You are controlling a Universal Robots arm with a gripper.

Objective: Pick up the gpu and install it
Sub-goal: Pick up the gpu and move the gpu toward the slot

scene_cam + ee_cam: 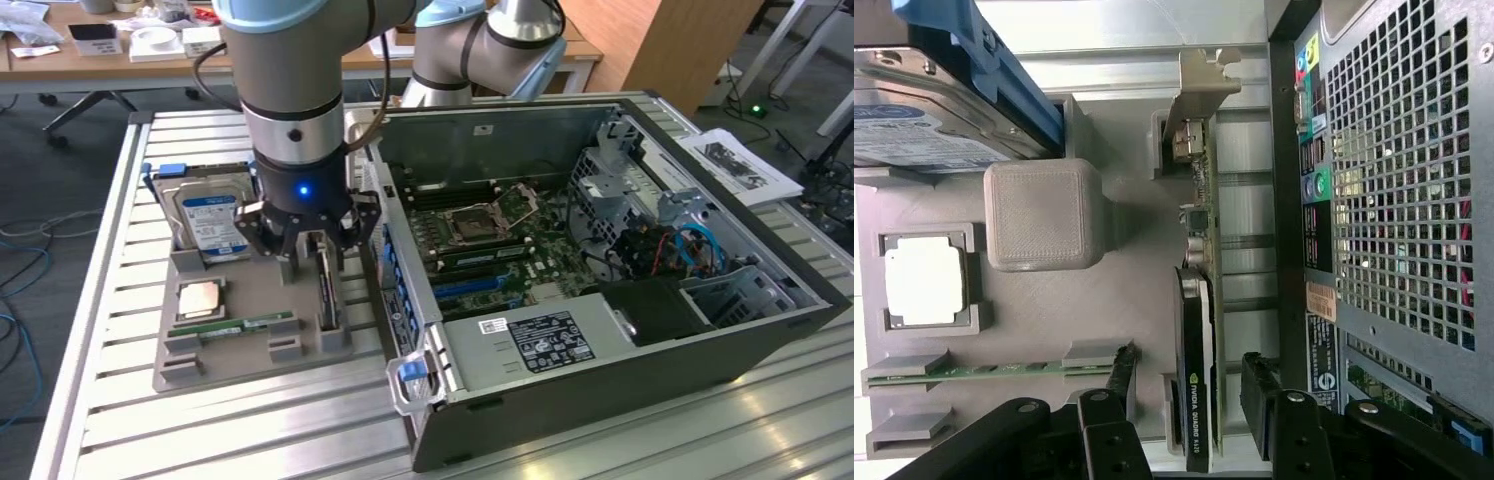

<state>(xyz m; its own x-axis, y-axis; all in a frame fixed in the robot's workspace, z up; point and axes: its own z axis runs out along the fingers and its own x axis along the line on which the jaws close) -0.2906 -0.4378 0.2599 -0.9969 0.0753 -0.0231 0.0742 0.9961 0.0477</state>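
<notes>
The gpu stands on edge in a slot of the grey holder tray, with its green board, black cooler block and silver end bracket showing. In the exterior view the gpu sits at the tray's side nearest the computer case. My gripper hangs just above it, open. One finger is on the tray side and the other finger on the case side, each with a gap to the card. In the exterior view the gripper is straight over the card.
The tray also holds a hard drive with a blue label, a processor and a memory stick. The open computer case lies close beside the tray at the exterior view's right, motherboard exposed. Its rear panel runs alongside the gpu.
</notes>
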